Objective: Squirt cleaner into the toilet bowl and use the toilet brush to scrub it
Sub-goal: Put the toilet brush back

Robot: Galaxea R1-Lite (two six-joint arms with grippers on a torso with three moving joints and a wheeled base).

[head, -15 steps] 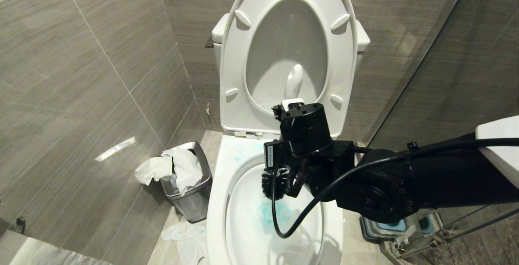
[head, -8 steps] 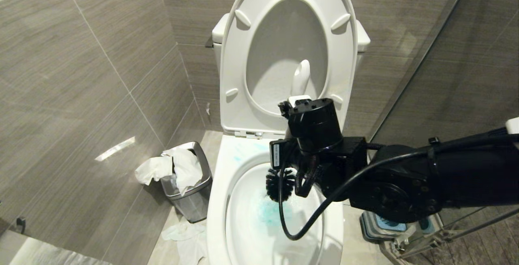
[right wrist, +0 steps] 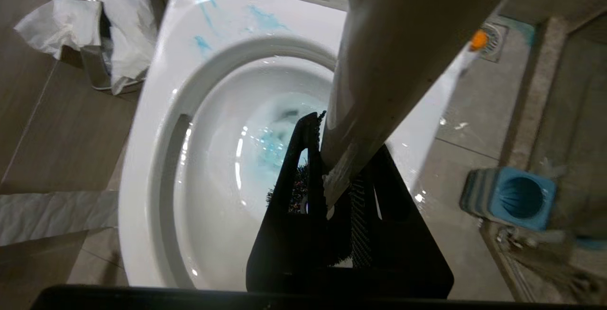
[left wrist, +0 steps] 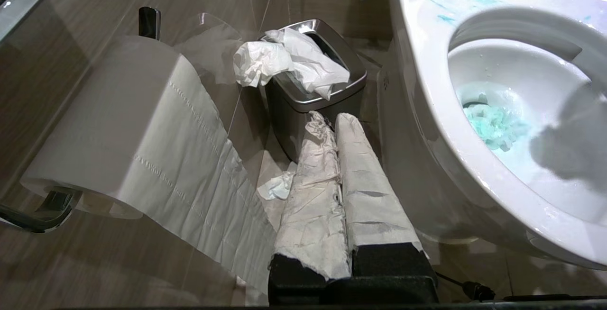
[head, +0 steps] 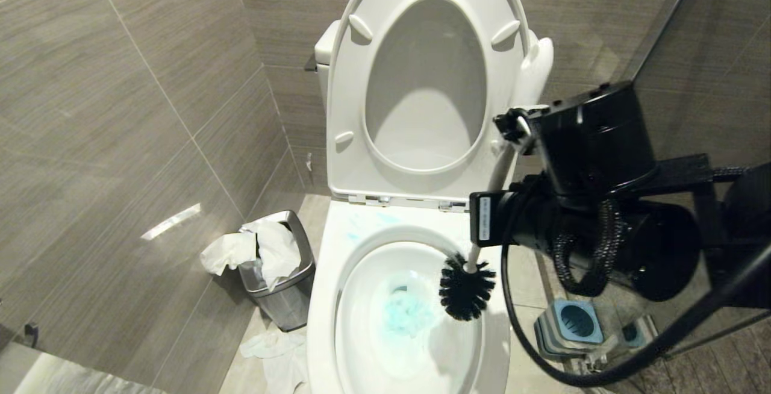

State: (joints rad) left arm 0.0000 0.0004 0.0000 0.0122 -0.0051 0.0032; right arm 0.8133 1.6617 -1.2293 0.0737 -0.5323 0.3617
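Observation:
The white toilet bowl stands open, seat and lid raised. Turquoise cleaner tints the water and smears the back rim. My right gripper is shut on the toilet brush's white handle, which slants up to the right past the lid's edge. In the right wrist view the handle passes between the gripper's black fingers. The black bristle head hangs over the bowl's right inner side; contact is not clear. My left gripper, fingers wrapped in white, is parked shut low beside the bowl.
A steel waste bin stuffed with tissue stands left of the toilet, with more tissue on the floor. The grey-and-blue brush holder sits on the floor at the right by a glass partition. A toilet roll hangs on the left wall.
My right arm has swung to the right and risen. The brush head went from the bowl's back middle to its right side, and the handle's top now leans right.

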